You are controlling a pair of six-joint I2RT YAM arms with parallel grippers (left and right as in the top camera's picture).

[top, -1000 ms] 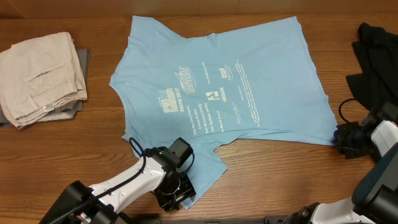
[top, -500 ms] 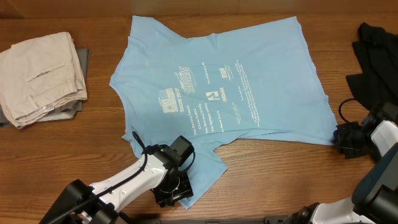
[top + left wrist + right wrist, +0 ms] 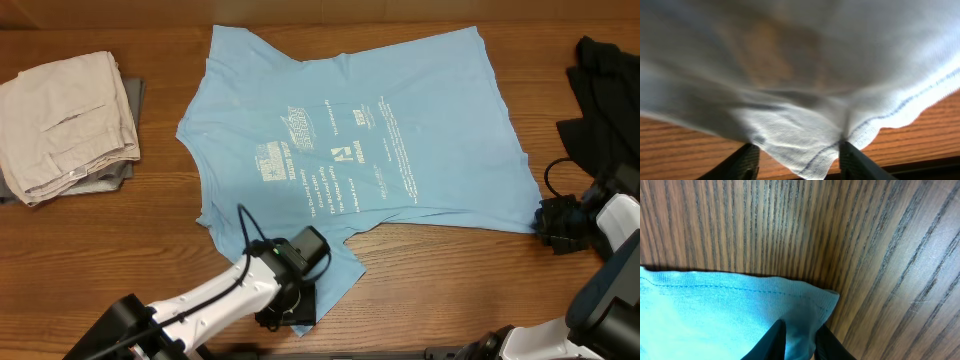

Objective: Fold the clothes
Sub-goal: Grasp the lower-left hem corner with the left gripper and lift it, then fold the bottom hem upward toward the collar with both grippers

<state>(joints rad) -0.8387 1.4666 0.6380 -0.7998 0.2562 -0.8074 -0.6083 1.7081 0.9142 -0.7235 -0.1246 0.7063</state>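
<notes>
Left gripper (image 3: 290, 303): sits at the near side of the table (image 3: 150, 235), on the T-shirt's near sleeve. Its fingers (image 3: 746, 161) stand spread apart and pinch nothing that can be seen.
Sleeve (image 3: 335, 262): its stitched hem lies across the gap between the left gripper's fingers. The cloth puckers against one of them, and bare wood shows just beyond the hem.
T-shirt (image 3: 420, 110): light blue, spread flat on the table with its small white print facing up. It reaches ahead and to the right of the left gripper and lies to the left of the right gripper. The neck is on the left gripper's side and the bottom hem on the right gripper's side.
Right gripper (image 3: 548, 222): sits at the near end of the bottom hem. Its fingers are drawn close together but still slightly apart, with the cloth loose between them.
Hem corner (image 3: 826, 299): lies just ahead of the right gripper's fingertips, flat on the wood with its stitching showing. The cloth behind it runs between the parted fingers.
Trousers (image 3: 65, 115): beige and folded, far to the left and ahead of the left gripper, well apart from the T-shirt. They rest on a grey cloth (image 3: 122, 175).
Dark garment (image 3: 612, 85): a black heap ahead of the right gripper, apart from the T-shirt's hem.
</notes>
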